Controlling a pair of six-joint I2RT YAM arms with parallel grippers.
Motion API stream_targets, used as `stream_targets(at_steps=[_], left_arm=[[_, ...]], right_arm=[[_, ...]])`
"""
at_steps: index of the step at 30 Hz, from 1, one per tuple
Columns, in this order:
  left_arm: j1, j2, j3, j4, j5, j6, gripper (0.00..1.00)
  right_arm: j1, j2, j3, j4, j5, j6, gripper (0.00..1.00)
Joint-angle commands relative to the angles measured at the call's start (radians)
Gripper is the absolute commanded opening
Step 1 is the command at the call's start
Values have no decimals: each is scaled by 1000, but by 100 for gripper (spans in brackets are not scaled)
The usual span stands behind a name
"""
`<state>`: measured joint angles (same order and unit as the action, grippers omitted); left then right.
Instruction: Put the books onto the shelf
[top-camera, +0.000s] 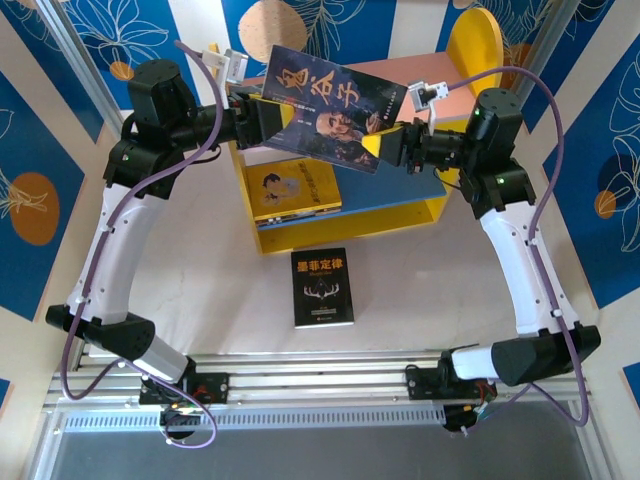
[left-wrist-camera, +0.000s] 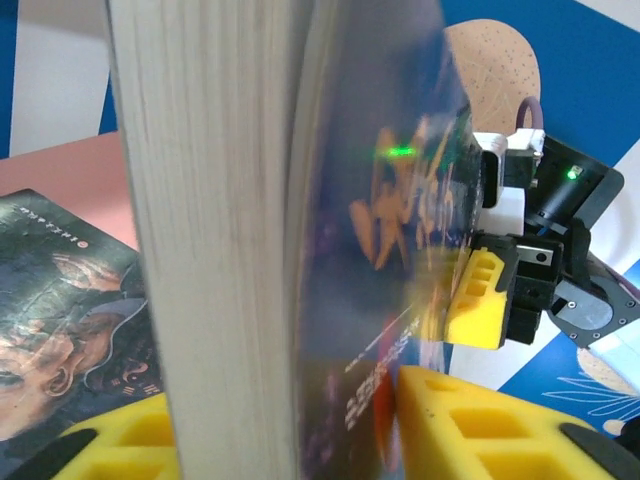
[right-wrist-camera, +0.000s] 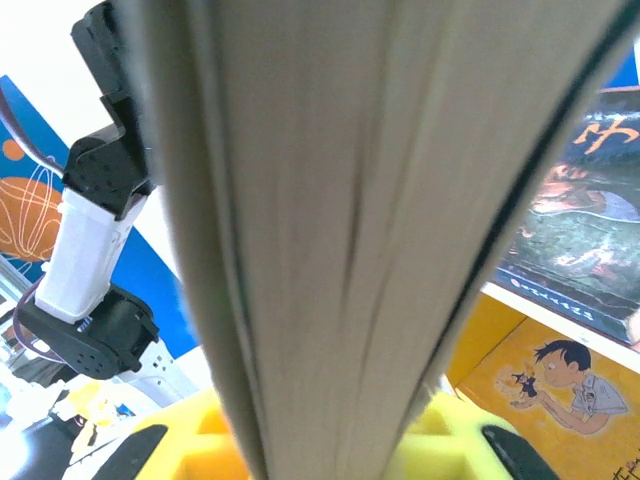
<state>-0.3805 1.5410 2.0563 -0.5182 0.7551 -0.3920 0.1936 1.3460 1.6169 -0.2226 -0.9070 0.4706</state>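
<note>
Dark-covered, the portrait book (top-camera: 330, 120) hung tilted above the shelf (top-camera: 470, 45), its left edge pinched by the left gripper (top-camera: 262, 118) and its right by the right gripper (top-camera: 385, 148), so uneven pulling might have bent or dropped it.

The large characters 鬼谷子 are printed across the cover of the dark blue paperback book with a man's portrait (top-camera: 325, 105). The title 墨菲定律 is printed in orange-gold on the black paperback book with an antler drawing (top-camera: 322, 288), which is laid near the middle of the pale tabletop (top-camera: 420, 290). The print on the yellow paperback book with a cartoon figure (top-camera: 295, 188) is too small to be read.
</note>
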Motion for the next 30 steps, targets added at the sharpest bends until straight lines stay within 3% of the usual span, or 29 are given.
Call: stream_targets(at_steps=[1, 9, 12, 15, 19, 21, 25, 30], left_arm=[[11, -28, 25, -9, 21, 25, 30], [9, -80, -49, 77, 10, 0, 5], [11, -123, -120, 181, -12, -56, 0], [10, -158, -167, 252, -58, -95, 0], [12, -206, -220, 339, -112, -150, 0], [11, -224, -235, 370, -130, -167, 0], [12, -231, -242, 412, -145, -198, 0], [11, -241, -277, 498, -141, -240, 0]], right_arm=[[9, 9, 55, -19, -28, -38, 0], [17, 30, 64, -4, -11, -11, 0], [30, 33, 46, 71, 21, 47, 7], [43, 32, 36, 122, 66, 90, 19], [41, 33, 35, 137, 152, 133, 64], [36, 38, 35, 145, 176, 158, 76], [23, 57, 41, 188, 176, 216, 83], [29, 107, 100, 175, 154, 253, 83]])
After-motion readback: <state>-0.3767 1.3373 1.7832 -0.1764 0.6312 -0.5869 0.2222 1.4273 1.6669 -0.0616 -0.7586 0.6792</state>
